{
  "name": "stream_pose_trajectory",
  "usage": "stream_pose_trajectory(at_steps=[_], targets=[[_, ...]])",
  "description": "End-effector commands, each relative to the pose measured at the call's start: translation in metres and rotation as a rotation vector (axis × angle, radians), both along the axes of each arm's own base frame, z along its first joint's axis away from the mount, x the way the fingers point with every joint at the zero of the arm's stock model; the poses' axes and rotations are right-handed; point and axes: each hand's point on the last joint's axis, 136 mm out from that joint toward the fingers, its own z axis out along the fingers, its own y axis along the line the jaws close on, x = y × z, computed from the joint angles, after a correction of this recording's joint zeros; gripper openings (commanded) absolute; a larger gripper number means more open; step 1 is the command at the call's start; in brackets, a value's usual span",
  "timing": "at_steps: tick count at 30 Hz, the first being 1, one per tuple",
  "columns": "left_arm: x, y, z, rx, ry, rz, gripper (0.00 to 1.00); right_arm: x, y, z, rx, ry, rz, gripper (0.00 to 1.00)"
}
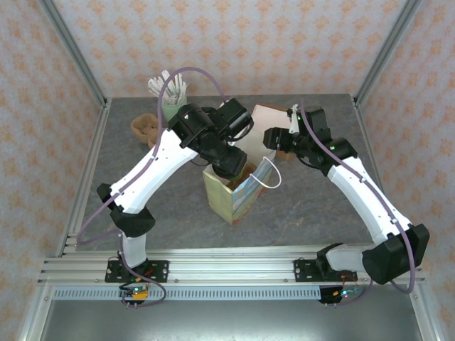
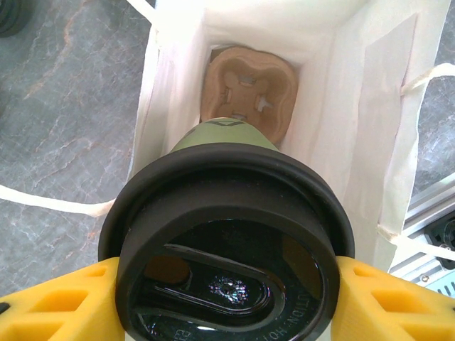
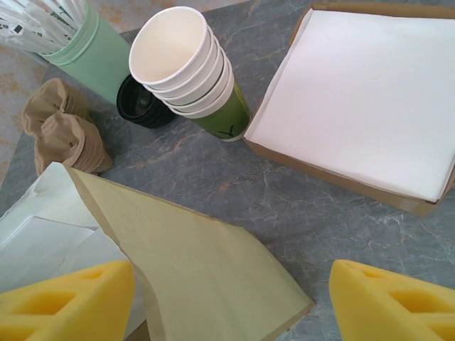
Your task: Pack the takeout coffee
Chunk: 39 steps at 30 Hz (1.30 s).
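Note:
The takeout coffee (image 2: 227, 241), a small cup with a green side and a round black lid, sits between the yellow fingers (image 2: 50, 305) of my left gripper (image 2: 227, 302), which is shut on it. It hangs over the mouth of the open paper bag (image 2: 348, 106), and a brown cardboard cup carrier (image 2: 249, 89) lies at the bag's bottom. From above, the left gripper (image 1: 231, 169) is at the top of the bag (image 1: 229, 199). My right gripper (image 3: 231, 305) is open just behind the bag, above its pale olive wall (image 3: 199, 256).
Behind the bag are a stack of cream cups (image 3: 186, 64), black lids (image 3: 142, 106), a mint tumbler of white sticks (image 3: 92, 50), brown carriers (image 3: 60, 135) and a box of white napkins (image 3: 362, 92). Bare grey table (image 1: 313, 206) lies right of the bag.

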Motion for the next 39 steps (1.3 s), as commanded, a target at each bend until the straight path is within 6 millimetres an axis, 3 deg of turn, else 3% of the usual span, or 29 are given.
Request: stream_pose_trajectory(at_steps=[1, 14, 22, 39], targets=[[-0.017, 0.024, -0.015, 0.116, 0.107, -0.001, 0.39, 0.0, -0.006, 0.012, -0.023, -0.042, -0.014, 0.73], [-0.026, 0.026, -0.033, 0.173, 0.17, -0.066, 0.38, 0.0, -0.009, 0.006, -0.04, -0.035, -0.02, 0.73], [-0.019, 0.025, -0.051, 0.243, 0.192, -0.095, 0.36, 0.001, -0.016, -0.002, -0.057, -0.021, -0.039, 0.73], [-0.018, 0.03, -0.048, 0.266, 0.173, -0.123, 0.35, 0.005, -0.013, -0.015, -0.043, 0.018, -0.024, 0.73]])
